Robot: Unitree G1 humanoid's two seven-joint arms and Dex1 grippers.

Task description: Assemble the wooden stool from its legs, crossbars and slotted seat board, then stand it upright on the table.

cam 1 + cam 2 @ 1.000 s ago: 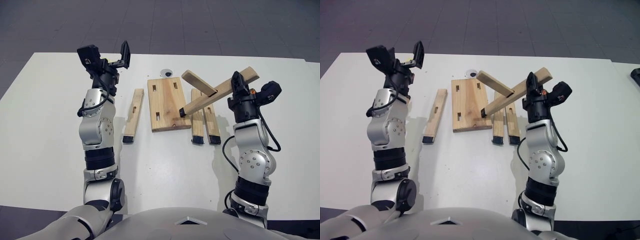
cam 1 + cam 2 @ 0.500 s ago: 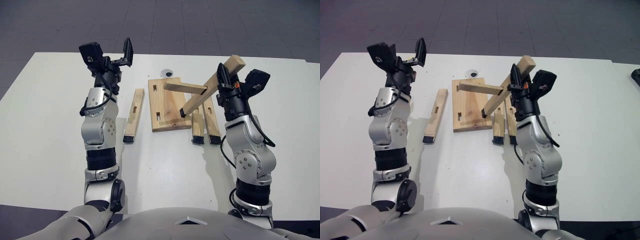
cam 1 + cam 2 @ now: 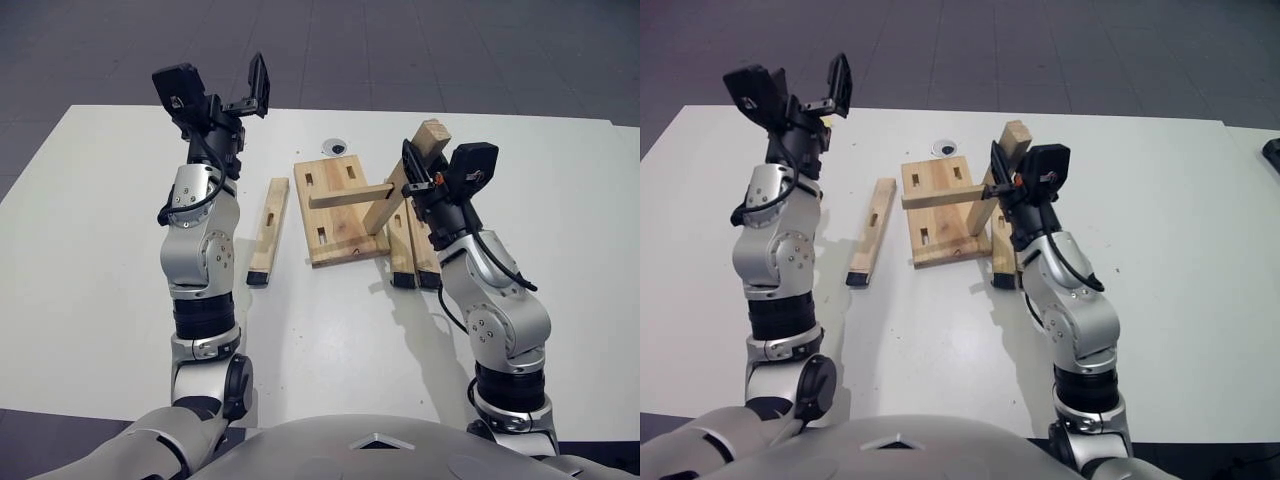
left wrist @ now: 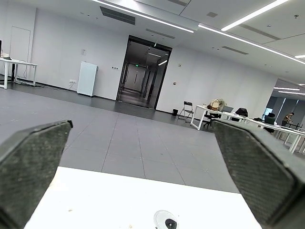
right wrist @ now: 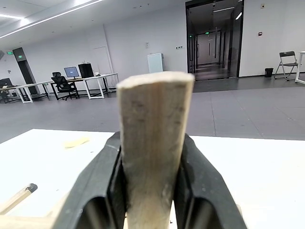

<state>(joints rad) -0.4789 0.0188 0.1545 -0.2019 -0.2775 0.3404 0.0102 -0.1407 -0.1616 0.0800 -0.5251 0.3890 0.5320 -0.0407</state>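
bench (image 3: 90, 230): white top carrying all the loose parts you are working with

right tool (image 3: 415, 178): raised over the right side of the parts; its fingers (image 5: 102, 191) are pinching the held leg between them, one on each flat side

held leg (image 3: 385, 205): tilted, its upper end sticking out past the right tool and its lower end down at the near right part of the seat board; you cannot tell from here whether it touches the board

crossbar (image 3: 350, 194): joined to the held leg partway along it, jutting out to the left, level, above the seat board

spare legs (image 3: 402, 258): two lying flat, side by side, just right of the seat board, partly behind your right arm

loose leg (image 3: 268, 228): flat on the bench just left of the seat board, apart from it, dark foot toward you

seat board (image 3: 335, 238): flat on the bench between the loose leg and the spare legs, slots facing up

left tool (image 3: 220, 92): held high over the far left of the bench, spread wide, gripping nothing

cable port (image 3: 336, 148): round, set in the bench just beyond the seat board
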